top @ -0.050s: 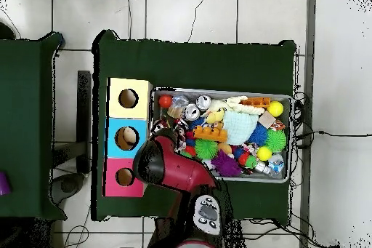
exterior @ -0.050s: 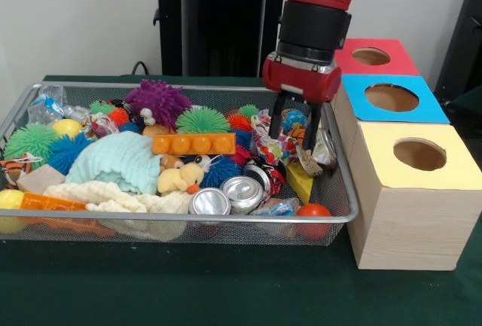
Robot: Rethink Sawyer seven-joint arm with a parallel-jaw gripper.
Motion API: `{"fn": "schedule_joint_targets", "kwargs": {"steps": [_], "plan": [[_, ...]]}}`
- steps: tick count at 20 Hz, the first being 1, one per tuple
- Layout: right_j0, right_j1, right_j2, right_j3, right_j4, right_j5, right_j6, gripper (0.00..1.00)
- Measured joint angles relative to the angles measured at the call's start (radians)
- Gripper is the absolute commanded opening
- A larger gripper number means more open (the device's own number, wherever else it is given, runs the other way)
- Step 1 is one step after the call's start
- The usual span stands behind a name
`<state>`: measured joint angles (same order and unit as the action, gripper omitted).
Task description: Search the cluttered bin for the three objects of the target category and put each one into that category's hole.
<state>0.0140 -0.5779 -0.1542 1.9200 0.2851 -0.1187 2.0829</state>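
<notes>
My gripper point(exterior @ -0.050s: 295, 136) hangs over the right end of the wire bin point(exterior @ -0.050s: 335, 219), its two black fingers point(exterior @ -0.050s: 277, 121) spread open and dipping among crumpled snack wrappers point(exterior @ -0.050s: 275, 145). Nothing is clamped between them. Two crushed silver cans point(exterior @ -0.050s: 242, 190) lie just in front of the gripper, next to a red ball point(exterior @ -0.050s: 312, 211). To the bin's right stand three wooden boxes, each with a round hole: red top point(exterior @ -0.050s: 374, 56), blue top point(exterior @ -0.050s: 392, 98), yellow top point(exterior @ -0.050s: 419, 154). In the overhead view the red arm point(top @ -0.050s: 174, 169) hides the gripper; the boxes point(top @ -0.050s: 128, 137) sit left of the bin point(top @ -0.050s: 287, 100).
The bin also holds several spiky rubber balls such as a purple one point(exterior @ -0.050s: 158, 100), a mint cloth point(exterior @ -0.050s: 120, 159), a cream towel point(exterior @ -0.050s: 113, 196), an orange block point(exterior @ -0.050s: 193, 144), a plush duck point(exterior @ -0.050s: 181, 177) and yellow balls point(exterior @ -0.050s: 66, 126). A green cloth point(exterior @ -0.050s: 226, 288) covers the table.
</notes>
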Motion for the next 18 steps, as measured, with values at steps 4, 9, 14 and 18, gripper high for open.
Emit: {"fn": "schedule_joint_targets", "kwargs": {"steps": [4, 9, 14, 18], "plan": [[0.007, -0.029, -0.016, 0.018, -0.003, 0.011, 0.000, 1.00], [0.007, -0.062, -0.034, 0.048, -0.013, 0.014, 0.000, 1.00], [0.006, -0.055, -0.041, 0.049, -0.024, 0.014, 0.000, 1.00], [0.006, -0.033, -0.041, 0.049, -0.030, 0.014, 0.000, 1.00]]}}
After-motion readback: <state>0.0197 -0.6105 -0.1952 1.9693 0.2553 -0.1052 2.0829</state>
